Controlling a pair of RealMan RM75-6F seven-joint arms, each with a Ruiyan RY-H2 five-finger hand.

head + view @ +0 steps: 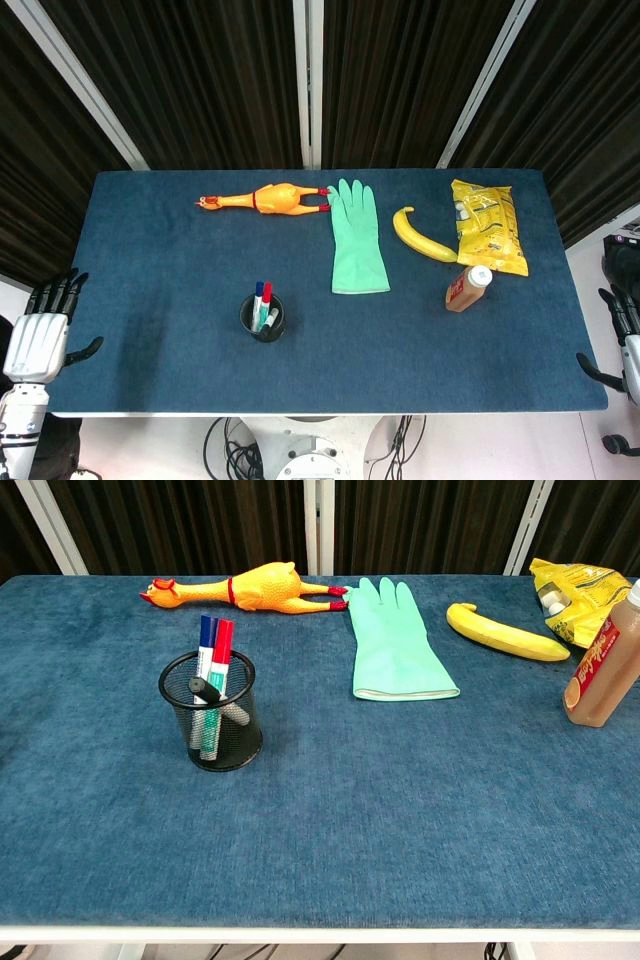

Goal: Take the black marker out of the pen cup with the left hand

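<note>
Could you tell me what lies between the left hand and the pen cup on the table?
Nothing: in the head view, only bare blue table separates the left hand, off the table's left edge, from the pen cup holding the black marker.

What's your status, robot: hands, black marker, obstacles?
Left hand open, off table's left edge. Right hand open, far right. Black marker in pen cup. Nothing blocking.

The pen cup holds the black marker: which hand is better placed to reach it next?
The left hand. The pen cup stands on the left half of the table, while the right hand waits off the far right edge. Both hands hold nothing.
</note>
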